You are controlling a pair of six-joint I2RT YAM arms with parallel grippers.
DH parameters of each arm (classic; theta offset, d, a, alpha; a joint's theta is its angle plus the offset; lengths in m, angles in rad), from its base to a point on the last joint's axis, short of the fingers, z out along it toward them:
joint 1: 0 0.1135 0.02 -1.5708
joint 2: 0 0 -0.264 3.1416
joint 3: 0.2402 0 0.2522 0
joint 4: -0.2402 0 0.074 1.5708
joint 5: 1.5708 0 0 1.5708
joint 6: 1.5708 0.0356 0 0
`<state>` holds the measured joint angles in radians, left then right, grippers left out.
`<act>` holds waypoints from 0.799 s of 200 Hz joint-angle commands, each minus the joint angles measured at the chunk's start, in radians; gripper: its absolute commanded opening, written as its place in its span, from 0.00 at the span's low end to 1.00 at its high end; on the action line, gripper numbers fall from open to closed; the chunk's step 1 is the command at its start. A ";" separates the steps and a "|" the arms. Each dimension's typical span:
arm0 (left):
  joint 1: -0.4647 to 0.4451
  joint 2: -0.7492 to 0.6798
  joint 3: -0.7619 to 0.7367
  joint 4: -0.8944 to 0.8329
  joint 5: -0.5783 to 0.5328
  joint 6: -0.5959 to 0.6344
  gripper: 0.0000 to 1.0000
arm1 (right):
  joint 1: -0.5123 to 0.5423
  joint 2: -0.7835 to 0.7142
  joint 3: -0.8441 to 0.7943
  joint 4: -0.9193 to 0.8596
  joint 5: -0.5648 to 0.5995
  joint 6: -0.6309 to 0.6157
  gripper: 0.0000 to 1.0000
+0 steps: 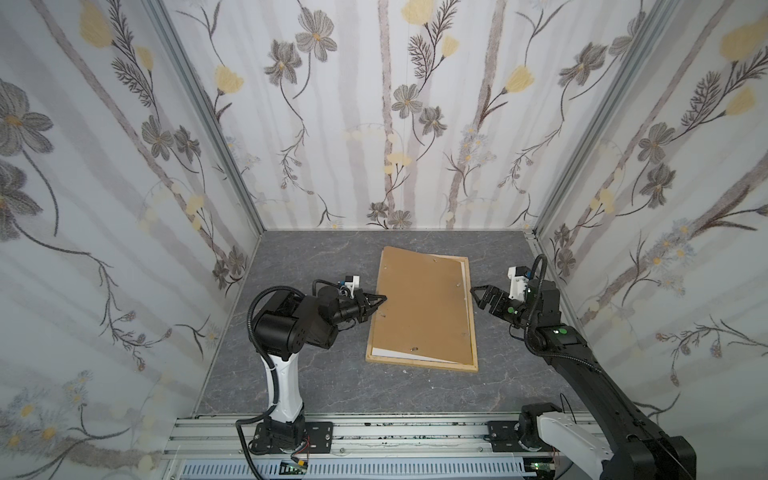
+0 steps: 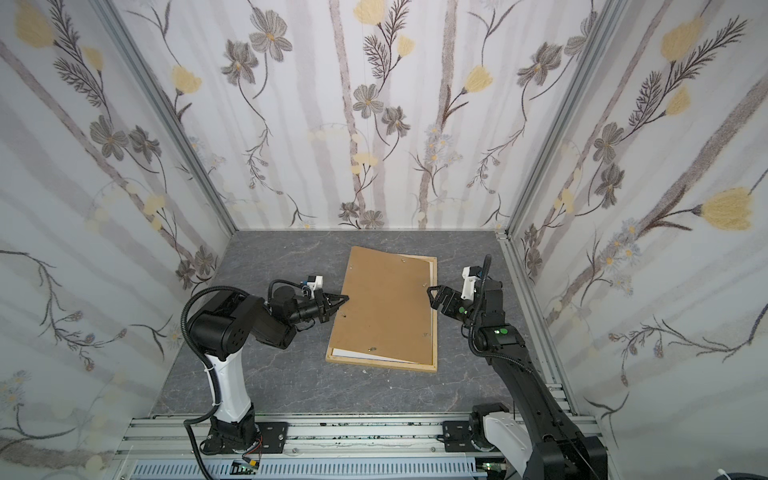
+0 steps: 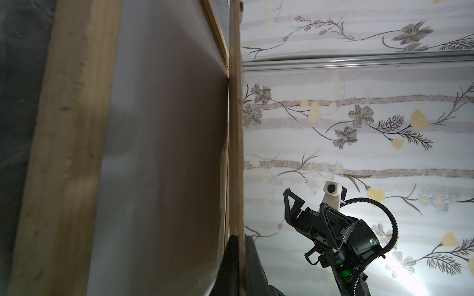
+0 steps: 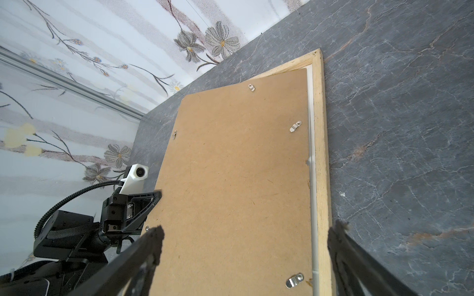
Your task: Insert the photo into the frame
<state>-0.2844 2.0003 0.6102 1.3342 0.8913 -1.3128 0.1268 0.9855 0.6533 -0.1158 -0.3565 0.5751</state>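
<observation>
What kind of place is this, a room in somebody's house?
Probably not: it looks like a robot test booth. Flowered wallpaper panels box it in, the left arm and right arm are bolted to a metal rail, and the frame lies on a grey tabletop.

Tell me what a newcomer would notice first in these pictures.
The brown backing board lies askew over the pale wooden frame mid-table, a white sliver of the photo peeking out at its near edge. The left gripper pinches the board's left edge, while the right gripper hangs open by the frame's right side. Bold floral wallpaper covers all three walls.
</observation>
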 commanded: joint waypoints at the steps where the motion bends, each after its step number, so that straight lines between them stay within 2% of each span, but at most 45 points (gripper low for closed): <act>1: -0.003 0.008 0.000 0.089 0.007 -0.004 0.00 | 0.000 -0.005 -0.002 0.036 -0.010 0.006 1.00; 119: -0.013 0.076 0.013 0.118 0.023 0.001 0.00 | -0.001 -0.015 -0.002 0.038 -0.013 0.006 1.00; 160: -0.012 0.056 0.051 -0.016 0.037 0.094 0.00 | -0.001 -0.013 -0.001 0.038 -0.018 0.006 1.00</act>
<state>-0.2947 2.0731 0.6411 1.3636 0.8955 -1.2854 0.1257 0.9745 0.6525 -0.1150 -0.3607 0.5751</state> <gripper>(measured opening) 0.050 0.995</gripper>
